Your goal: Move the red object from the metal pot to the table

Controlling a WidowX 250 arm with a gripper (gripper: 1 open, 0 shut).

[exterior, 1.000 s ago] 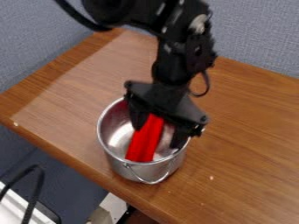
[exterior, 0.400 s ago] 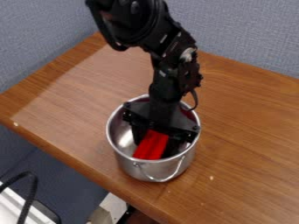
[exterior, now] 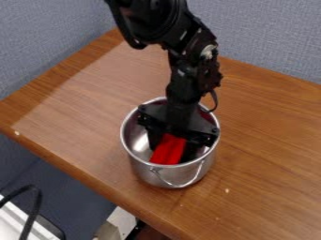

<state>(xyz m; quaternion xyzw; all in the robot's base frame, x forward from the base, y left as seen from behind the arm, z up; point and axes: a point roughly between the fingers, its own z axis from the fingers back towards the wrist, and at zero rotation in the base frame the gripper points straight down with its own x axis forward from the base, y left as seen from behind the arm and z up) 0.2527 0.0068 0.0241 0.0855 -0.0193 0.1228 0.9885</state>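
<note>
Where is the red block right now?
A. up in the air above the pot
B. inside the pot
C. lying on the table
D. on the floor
B: the red block sits down inside the pot, with the claw reaching in around it.

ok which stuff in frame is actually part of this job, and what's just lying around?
Part of the job:
- red object, inside the pot
- metal pot, near the front edge
- table
- gripper, down inside the pot, shut on the red object

Lying about:
- dark cable below the table edge
</note>
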